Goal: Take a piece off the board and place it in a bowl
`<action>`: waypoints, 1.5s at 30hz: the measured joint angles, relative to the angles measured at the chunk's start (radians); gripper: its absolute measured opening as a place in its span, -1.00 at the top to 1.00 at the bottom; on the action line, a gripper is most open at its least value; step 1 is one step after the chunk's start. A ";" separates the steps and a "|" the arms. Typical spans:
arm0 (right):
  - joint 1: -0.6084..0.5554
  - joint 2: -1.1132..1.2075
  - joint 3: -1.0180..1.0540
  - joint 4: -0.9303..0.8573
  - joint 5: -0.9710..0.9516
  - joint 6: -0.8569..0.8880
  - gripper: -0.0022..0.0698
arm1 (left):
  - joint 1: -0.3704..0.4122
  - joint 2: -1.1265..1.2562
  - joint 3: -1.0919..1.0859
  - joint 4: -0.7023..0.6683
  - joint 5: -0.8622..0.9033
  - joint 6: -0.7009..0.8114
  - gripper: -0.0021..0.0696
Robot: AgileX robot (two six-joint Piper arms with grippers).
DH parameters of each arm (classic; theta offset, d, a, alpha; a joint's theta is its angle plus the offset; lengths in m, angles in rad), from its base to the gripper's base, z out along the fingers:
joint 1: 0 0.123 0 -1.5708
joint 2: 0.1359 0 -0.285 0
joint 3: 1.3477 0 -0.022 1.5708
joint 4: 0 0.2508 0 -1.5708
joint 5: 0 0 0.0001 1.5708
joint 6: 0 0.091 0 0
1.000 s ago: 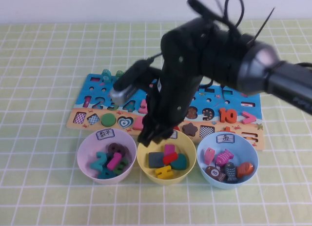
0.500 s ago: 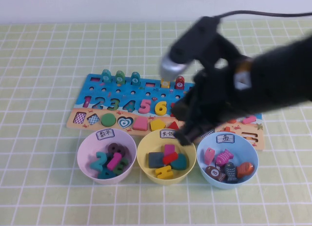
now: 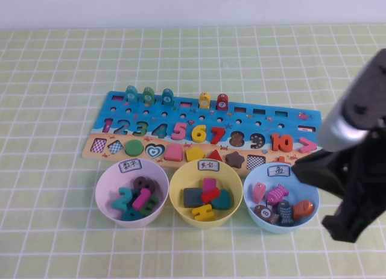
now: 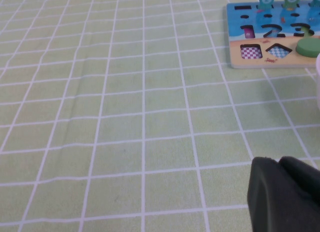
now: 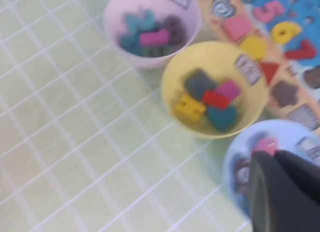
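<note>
The red bar piece (image 3: 210,195) lies in the yellow bowl (image 3: 175,191) among other shape pieces, below a pink block. It also shows in the right wrist view (image 5: 216,98), inside that bowl (image 5: 170,86). The board (image 3: 253,119) lies behind the three bowls. My right gripper (image 3: 300,170) hangs at the right, by the light blue bowl's right rim. In its wrist view (image 5: 272,159) the fingers are together and hold nothing. My left gripper (image 4: 280,164) is shut over bare cloth, off to the side of the board's end (image 4: 235,26), and is out of the high view.
A lilac bowl (image 3: 102,188) of number pieces stands left of the yellow bowl. A light blue bowl (image 3: 250,182) of fish pieces stands right of it. A green checked cloth (image 3: 60,110) covers the table. My right arm (image 3: 362,188) fills the right side.
My right arm has swung from above the yellow bowl to the right, past the blue bowl. The red bar has stayed in the yellow bowl.
</note>
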 joint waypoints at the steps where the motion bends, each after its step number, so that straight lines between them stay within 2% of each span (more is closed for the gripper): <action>1: -0.005 -0.022 0.023 -0.005 -0.035 -0.014 0.98 | 0.000 0.000 0.000 0.000 0.000 0.000 0.96; 11: -0.025 -0.281 0.525 -0.071 -0.738 -0.042 0.98 | 0.000 0.000 0.000 0.000 0.000 0.000 0.96; 15: -0.041 -0.397 0.684 -0.036 -0.861 -0.042 0.99 | 0.000 0.000 0.000 0.000 0.000 0.000 0.96; 19: -0.119 -0.538 0.779 0.007 -0.872 -0.042 0.99 | 0.000 0.000 0.000 0.000 0.000 0.000 0.96; 27: -0.479 -0.781 0.865 -0.012 -0.818 -0.044 0.99 | 0.000 0.000 0.000 0.000 0.000 0.000 0.96; 31: -0.602 -0.867 0.897 -0.016 -0.794 -0.042 0.99 | 0.000 0.000 0.000 0.000 0.000 0.000 0.96; 45: -0.637 -0.941 1.030 0.044 -0.725 -0.037 0.99 | 0.000 0.000 0.000 0.000 0.000 0.000 0.96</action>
